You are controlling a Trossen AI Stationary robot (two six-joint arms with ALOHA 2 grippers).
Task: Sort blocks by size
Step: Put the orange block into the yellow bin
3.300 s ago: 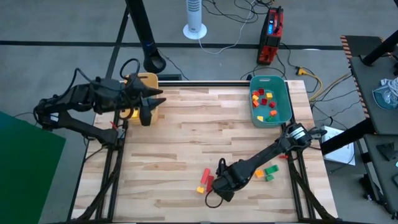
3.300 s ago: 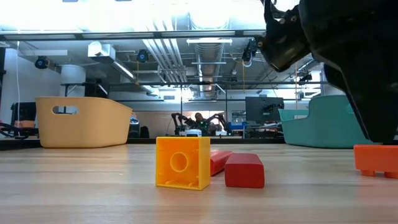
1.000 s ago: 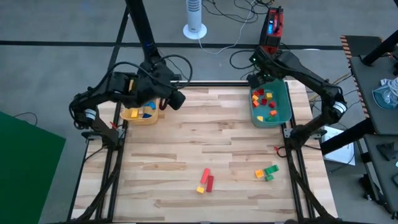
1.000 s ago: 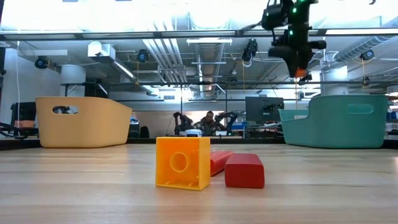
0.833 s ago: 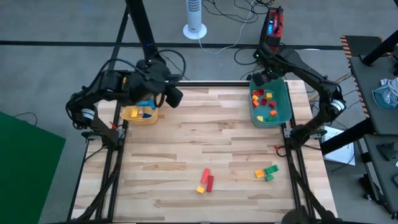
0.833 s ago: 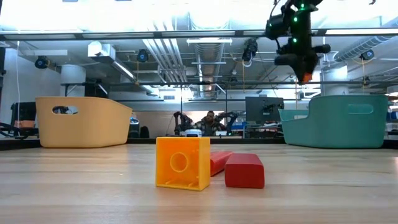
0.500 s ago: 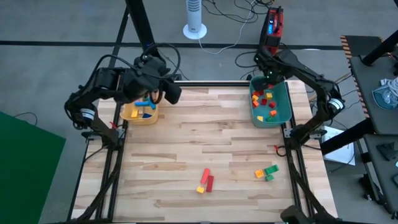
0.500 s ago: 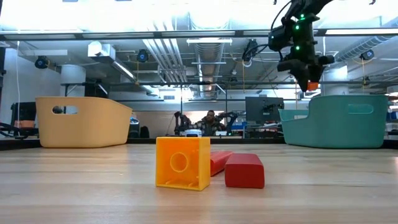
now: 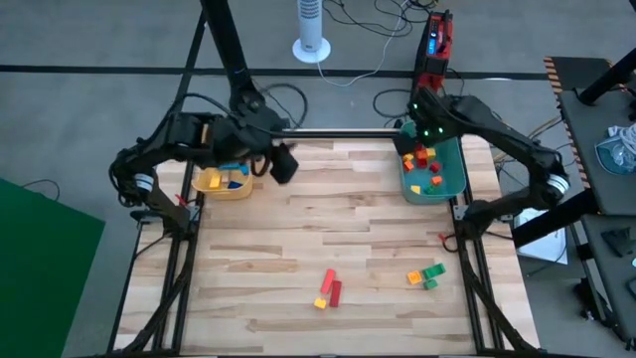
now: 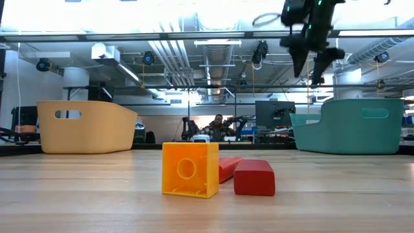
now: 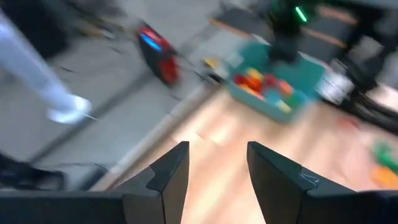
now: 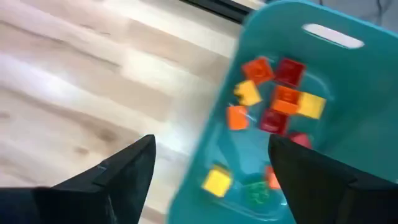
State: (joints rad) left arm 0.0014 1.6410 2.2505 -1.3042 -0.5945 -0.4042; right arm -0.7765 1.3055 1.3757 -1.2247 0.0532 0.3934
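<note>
The blocks (image 9: 329, 288) are split three ways. Most lie in the teal bin (image 9: 449, 175) at the far right corner of the worktop (image 9: 298, 229): red, orange, yellow and a green one, jumbled on its floor (image 12: 273, 106). A few blue and yellow ones sit in the yellow bin (image 9: 205, 182) at the far left corner. On the bare wood near the front edge lie two small groups, well apart: a yellow cube (image 10: 189, 169) just beside two red pieces (image 10: 254, 177), and to their right a green and orange cluster (image 9: 425, 274).

My right hand (image 9: 421, 132) hangs in the air over the far end of the teal bin, fingers (image 12: 124, 168) spread wide and empty, the bin's contents showing between them. From table height it sits high above the bin's rim (image 10: 309, 61), the two fingers plainly parted.

My left hand (image 9: 282, 164) floats just beside the yellow bin, on its inner side, over the far part of the worktop. Its fingers (image 11: 168, 171) stand parted with nothing between them, pointing across toward the teal bin (image 11: 277, 93).
</note>
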